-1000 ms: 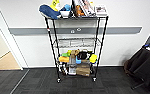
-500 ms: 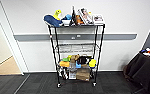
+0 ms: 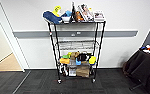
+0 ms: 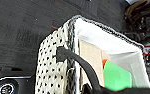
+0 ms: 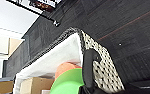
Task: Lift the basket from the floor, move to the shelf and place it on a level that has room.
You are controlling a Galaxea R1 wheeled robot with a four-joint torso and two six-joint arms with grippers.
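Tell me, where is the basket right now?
The basket is up off the dark carpet in both wrist views, with green and orange things inside.

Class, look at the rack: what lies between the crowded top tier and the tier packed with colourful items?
In the head view, one wire level of the shelf sits between them, apparently bare.

The shelf (image 3: pixel 76 50) stands on the floor (image 3: pixel 41 83) against the wall (image 3: pixel 121 15). Toys (image 3: pixel 53 17) and books (image 3: pixel 88 13) lie on its top tier; the level (image 3: pixel 76 45) below is bare. A doorway (image 3: pixel 1 47) lies left, a chair (image 3: pixel 143 67) right. Blocks (image 4: pixel 116 77) sit in the basket (image 4: pixel 53 72).
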